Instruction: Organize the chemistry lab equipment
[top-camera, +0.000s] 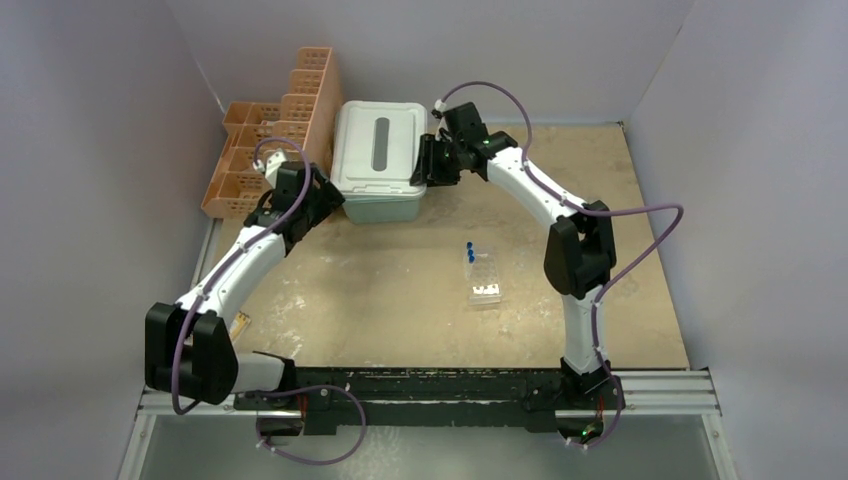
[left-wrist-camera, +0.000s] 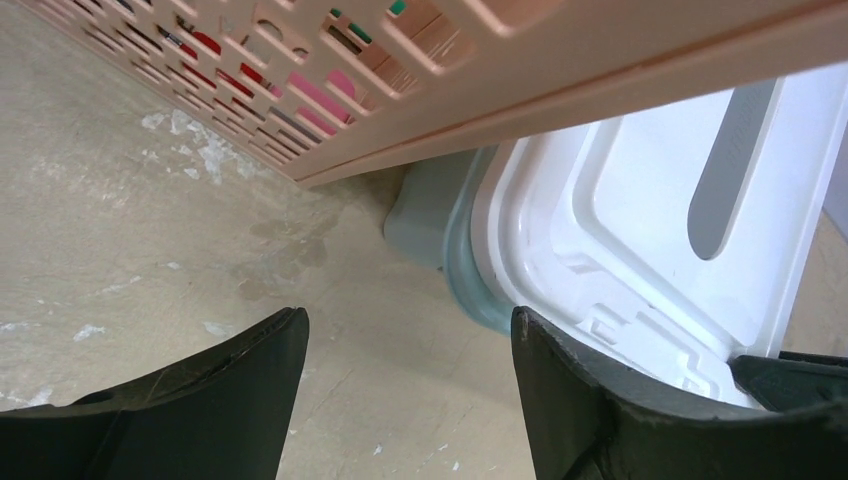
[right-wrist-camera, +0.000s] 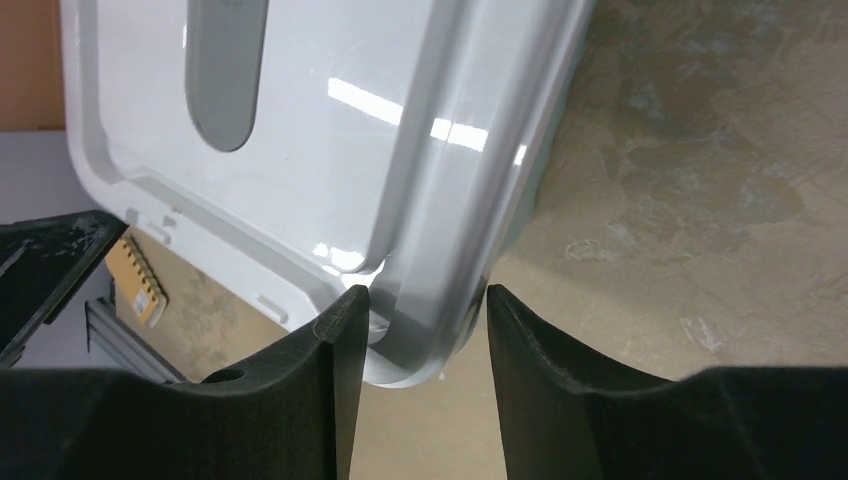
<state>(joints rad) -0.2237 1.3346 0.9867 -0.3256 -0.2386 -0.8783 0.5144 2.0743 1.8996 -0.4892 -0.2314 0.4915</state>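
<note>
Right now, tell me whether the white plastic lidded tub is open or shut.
Shut: its white lid lies flat over the pale green base, covering it fully.

Left arm (top-camera: 235, 268), right arm (top-camera: 535, 190) — white links, black joints (purple cables (top-camera: 640, 209) alongside) — matte black fingers (right-wrist-camera: 290, 400).

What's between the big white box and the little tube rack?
Nothing. The top view shows only bare table between white box and clear tube rack.

A white lidded bin (top-camera: 380, 160) with a grey handle slot stands at the back of the stained beige worktop (top-camera: 400, 300), just beside an orange lattice basket rack (top-camera: 270, 150), well apart from a small orange notepad (right-wrist-camera: 135, 280).
</note>
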